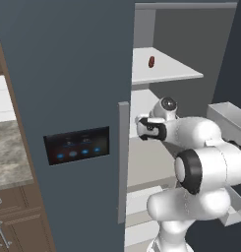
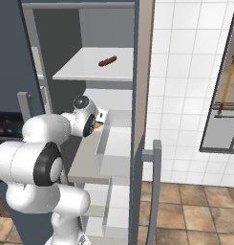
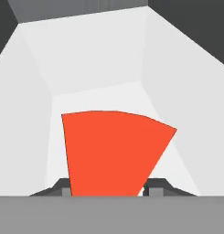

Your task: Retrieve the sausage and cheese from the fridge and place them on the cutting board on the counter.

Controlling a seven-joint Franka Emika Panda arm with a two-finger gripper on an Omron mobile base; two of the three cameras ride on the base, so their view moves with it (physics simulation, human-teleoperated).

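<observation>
In the hand view the claw (image 3: 109, 189) sits at the bottom centre with its two dark tips wide apart on either side of the cheese (image 3: 114, 153), whose red rind face spreads between them, so the jaws are open and not yet pinching the wedge, with the white inner walls of the fridge (image 1: 68, 74) behind. In the right base view a sliver of the yellow-orange cheese (image 2: 98, 126) shows at the hand, left of centre, inside the open compartment. The sausage (image 2: 107, 61) lies on the white upper shelf (image 2: 80, 69), near the top of that frame, well apart from the claw.
</observation>
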